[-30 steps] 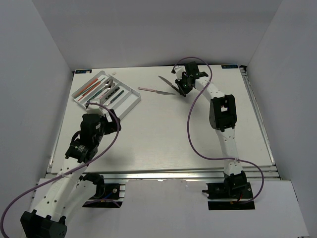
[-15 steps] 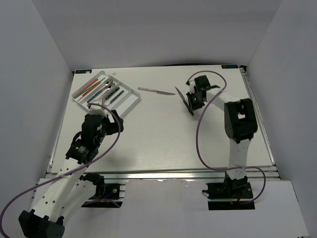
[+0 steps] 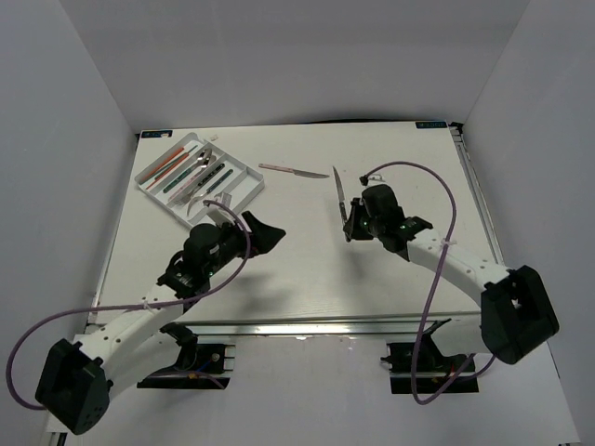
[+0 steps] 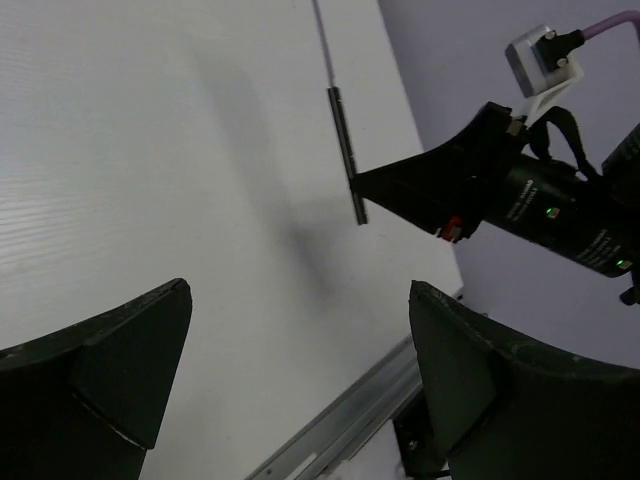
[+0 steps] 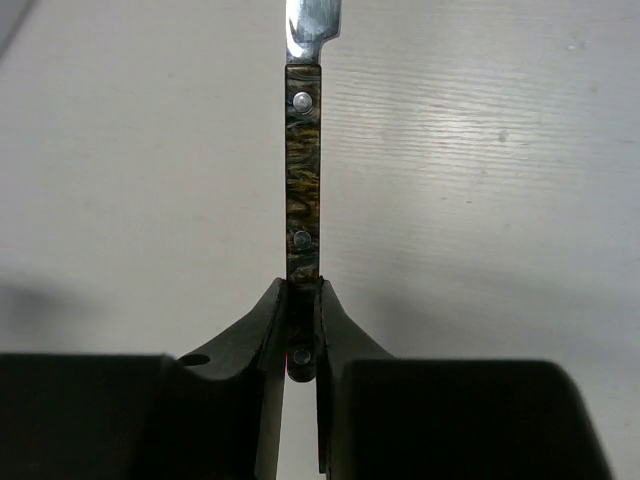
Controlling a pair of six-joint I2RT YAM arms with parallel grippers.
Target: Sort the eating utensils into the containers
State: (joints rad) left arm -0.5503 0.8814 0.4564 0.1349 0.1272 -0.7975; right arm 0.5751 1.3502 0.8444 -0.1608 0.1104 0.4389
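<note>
R end effector is clenched on the butt of the dark-handled knife, blade pointing away from it. Knife is held off the tabletop, right of centre; its shadow falls apart from it. L end effector is released, fingers wide apart w/ nothing between them, above the tabletop left of centre, facing the held knife. White tray sits far-left, w/ red/orange chopsticks in an outer compartment, teal & dark pcs in the next ones. Second knife, pinkish, lies flat btwn tray & R arm, touching neither.
</note>
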